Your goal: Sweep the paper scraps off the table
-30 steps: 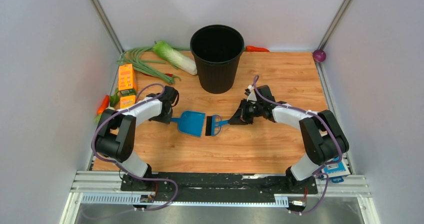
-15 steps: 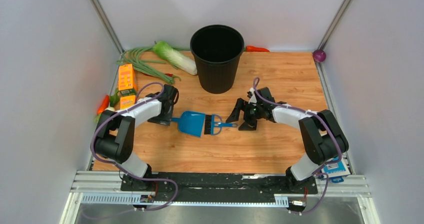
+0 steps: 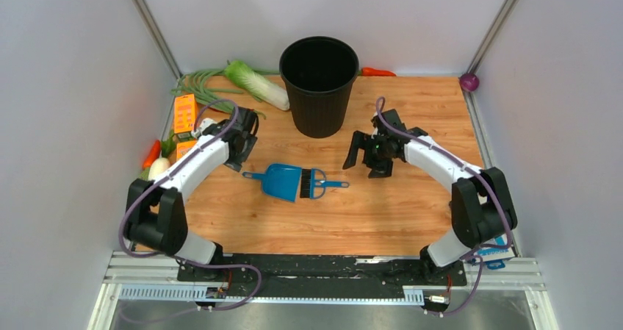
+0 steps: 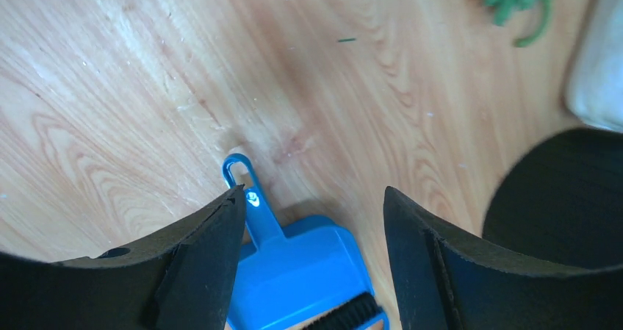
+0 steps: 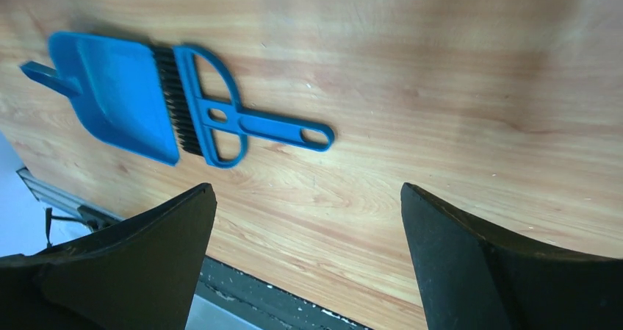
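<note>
Plainly, left jaws and right jaws gape empty, flanking dustpan [image 3: 281, 181] and brush [image 3: 305, 185] on open table [image 3: 411, 220].

left arm [image 3: 192, 166]: elbow bent, forearm reaching forward and inward | left gripper [image 3: 239, 157]: jaws apart, holding nothing | right arm [image 3: 441, 165]: bent, forearm angled inward | right gripper [image 3: 368, 161]: jaws spread wide, holding nothing
</note>
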Controlling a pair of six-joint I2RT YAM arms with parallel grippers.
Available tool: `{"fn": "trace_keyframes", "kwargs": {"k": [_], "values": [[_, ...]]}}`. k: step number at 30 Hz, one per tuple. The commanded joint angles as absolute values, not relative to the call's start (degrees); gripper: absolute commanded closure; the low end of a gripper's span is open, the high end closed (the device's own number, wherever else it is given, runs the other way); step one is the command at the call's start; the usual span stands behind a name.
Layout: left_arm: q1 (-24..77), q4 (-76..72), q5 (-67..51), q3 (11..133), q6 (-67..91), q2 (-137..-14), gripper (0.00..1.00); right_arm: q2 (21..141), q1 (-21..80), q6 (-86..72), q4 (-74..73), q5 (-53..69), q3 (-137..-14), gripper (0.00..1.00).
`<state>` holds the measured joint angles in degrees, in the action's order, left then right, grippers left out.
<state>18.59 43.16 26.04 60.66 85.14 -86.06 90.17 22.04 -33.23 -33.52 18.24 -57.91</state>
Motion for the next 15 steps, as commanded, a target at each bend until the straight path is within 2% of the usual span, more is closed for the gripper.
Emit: {"fn": "trace_keyframes", "kwargs": {"k": [1,7,15], "values": [[18.4,45.4,30.0,62.8,73.1,-76.2,0.25,86.0,21.9,-29.4,-42.2,9.9,-66.8,0.0],[18.4,44.5,31.6,62.7,62.9,-67.1,0.25,82.3,21.9,-30.9,-44.3,8.0,-72.3,0.0],[18.5,45.4,33.0,60.6,52.5,-56.7,0.26,75.9,21.9,-29.8,-43.9,5.8,-73.7,0.0]]}}
